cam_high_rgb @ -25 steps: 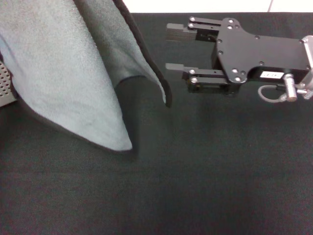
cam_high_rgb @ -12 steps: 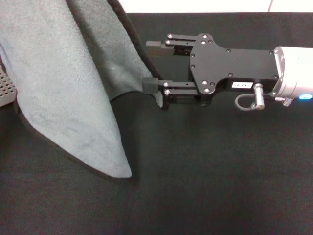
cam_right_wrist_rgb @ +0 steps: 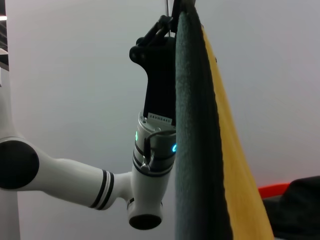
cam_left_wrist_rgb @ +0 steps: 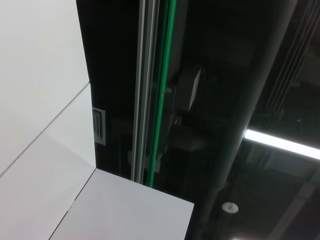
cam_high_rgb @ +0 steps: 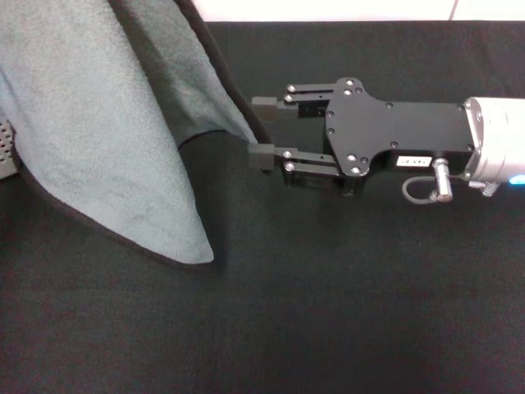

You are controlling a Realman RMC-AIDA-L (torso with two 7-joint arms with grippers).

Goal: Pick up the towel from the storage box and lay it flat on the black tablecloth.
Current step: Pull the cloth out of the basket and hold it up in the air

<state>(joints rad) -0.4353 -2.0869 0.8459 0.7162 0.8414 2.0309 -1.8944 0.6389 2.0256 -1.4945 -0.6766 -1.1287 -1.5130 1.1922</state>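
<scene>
Towel (cam_high_rgb: 98,131) hangs at the left above the black tablecloth (cam_high_rgb: 328,312), gripped at its top by the left hand (cam_right_wrist_rgb: 167,27), clenched on the fabric. Storage box (cam_high_rgb: 6,152): only a perforated corner shows at far left; contents hidden. Right hand (cam_high_rgb: 261,128) sits at the towel's right edge, fingers (cam_high_rgb: 261,154) apart either side of the black hem, not clamped.

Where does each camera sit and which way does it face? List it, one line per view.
Head view: on the head, looking down at the tablecloth; the right gripper shows, open beside the hanging towel.
Left wrist view: aimed up at a ceiling light; no part of the robot shows.
Right wrist view: looks sideways at the towel hanging from the left gripper; the left arm shows.
Shared: head and right wrist views both show the towel.
</scene>
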